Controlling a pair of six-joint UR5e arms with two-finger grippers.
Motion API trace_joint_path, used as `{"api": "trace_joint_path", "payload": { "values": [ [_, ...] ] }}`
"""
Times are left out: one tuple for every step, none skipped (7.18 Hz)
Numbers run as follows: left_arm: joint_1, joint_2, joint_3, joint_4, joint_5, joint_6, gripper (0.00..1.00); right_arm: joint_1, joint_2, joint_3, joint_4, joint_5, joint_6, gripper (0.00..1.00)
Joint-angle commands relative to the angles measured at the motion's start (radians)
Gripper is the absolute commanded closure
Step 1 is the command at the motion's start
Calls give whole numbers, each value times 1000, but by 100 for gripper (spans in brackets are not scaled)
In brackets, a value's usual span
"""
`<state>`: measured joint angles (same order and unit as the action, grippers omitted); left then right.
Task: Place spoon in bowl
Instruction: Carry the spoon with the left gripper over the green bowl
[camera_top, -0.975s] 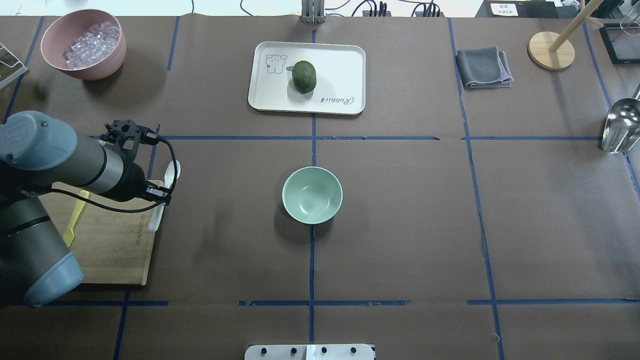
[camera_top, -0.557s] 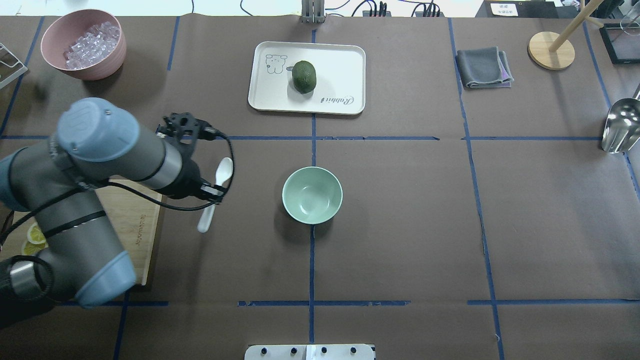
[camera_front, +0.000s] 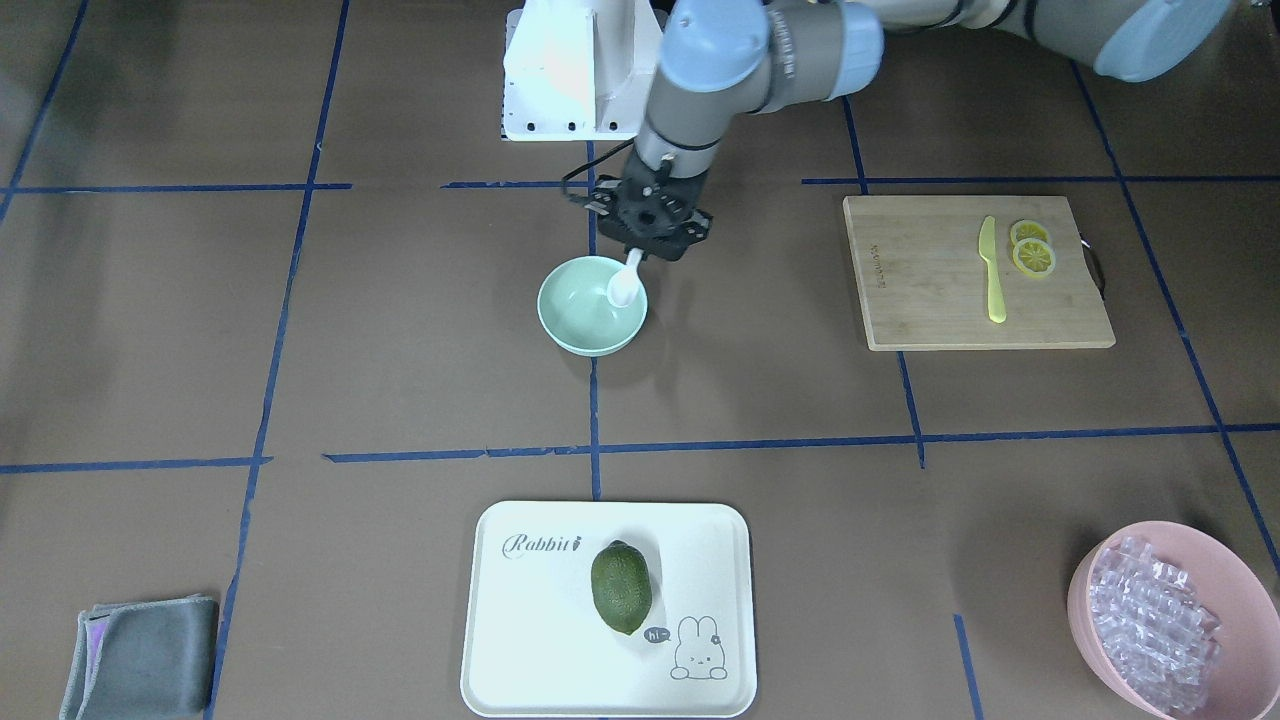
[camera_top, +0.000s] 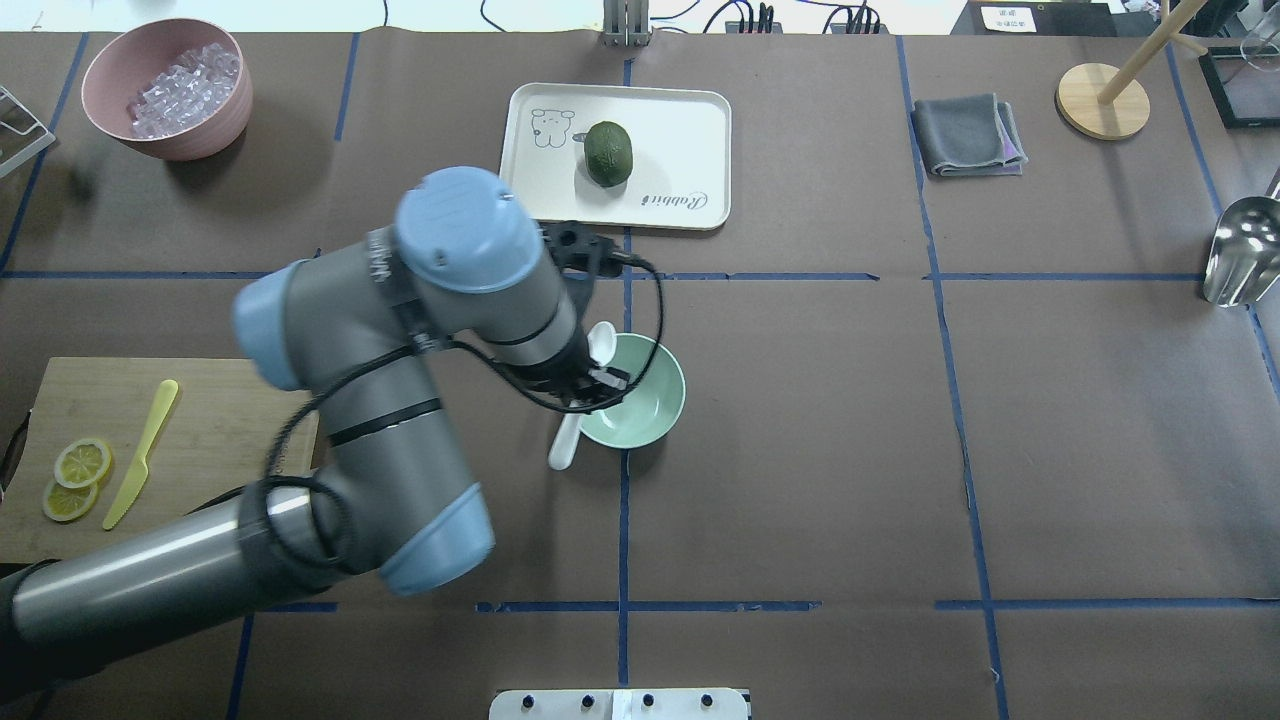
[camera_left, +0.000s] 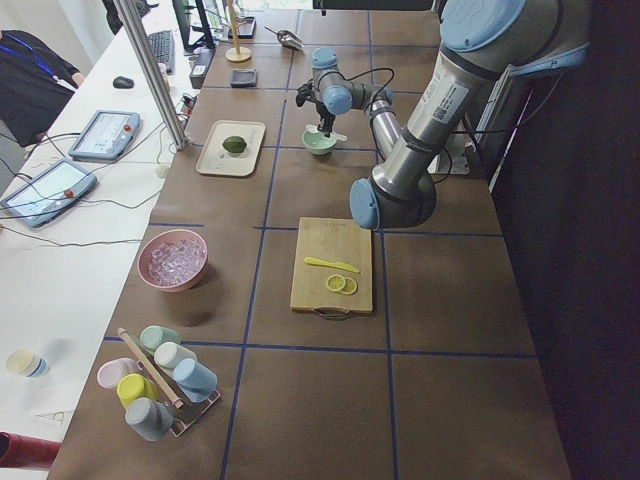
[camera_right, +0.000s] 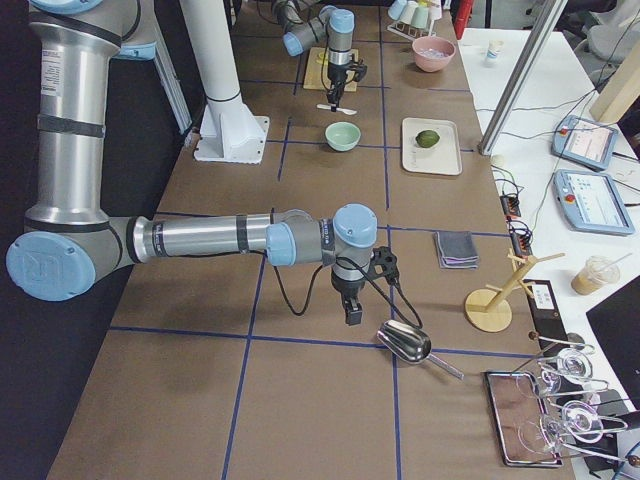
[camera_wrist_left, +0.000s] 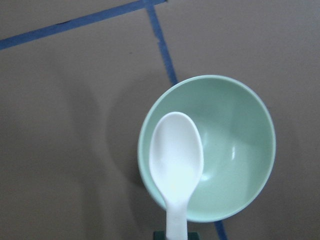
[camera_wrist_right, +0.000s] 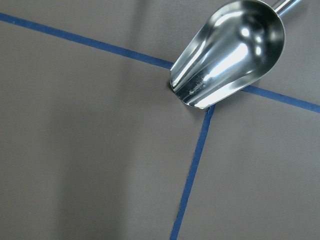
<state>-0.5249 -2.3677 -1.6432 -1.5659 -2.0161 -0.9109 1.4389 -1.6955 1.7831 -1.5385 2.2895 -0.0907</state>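
My left gripper (camera_top: 600, 381) is shut on the white spoon (camera_top: 565, 446) at mid-handle and holds it over the near-left rim of the mint-green bowl (camera_top: 655, 398). In the front-facing view the gripper (camera_front: 648, 232) points down and the spoon's scoop (camera_front: 624, 289) hangs over the bowl's inside (camera_front: 580, 310). The left wrist view shows the scoop (camera_wrist_left: 176, 160) over the left half of the bowl (camera_wrist_left: 240, 150). My right gripper (camera_right: 352, 312) shows only in the exterior right view, beside a metal scoop (camera_right: 405, 342); I cannot tell whether it is open or shut.
A white tray (camera_top: 520, 200) with a green fruit (camera_top: 609, 152) lies behind the bowl. A cutting board (camera_top: 230, 470) with a yellow-green knife (camera_top: 140, 468) and lemon slices is at left. A pink bowl (camera_top: 165, 85) is far left, a grey cloth (camera_top: 968, 135) far right.
My left arm has swung right from the cutting board to the middle of the table, carrying the spoon from the board's edge to above the mint-green bowl.
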Motion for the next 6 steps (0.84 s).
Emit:
{"api": "trace_joint_path", "payload": {
  "values": [
    [10, -96, 131, 1, 8, -11, 100, 0, -1, -4, 0, -2, 0, 0],
    [10, -90, 143, 3, 8, -3, 99, 0, 4, -4, 0, -2, 2, 0],
    [10, -85, 155, 1, 8, -2, 97, 0, 4, -2, 0, -2, 2, 0],
    [11, -82, 158, 1, 7, -2, 95, 0, 4, -1, 0, -1, 2, 0],
    [23, -73, 158, 1, 7, 0, 92, 0, 4, -1, 0, -1, 2, 0],
    [28, -73, 158, 0, 2, 0, 69, 0, 4, -2, 0, -2, 2, 0]
  ]
}}
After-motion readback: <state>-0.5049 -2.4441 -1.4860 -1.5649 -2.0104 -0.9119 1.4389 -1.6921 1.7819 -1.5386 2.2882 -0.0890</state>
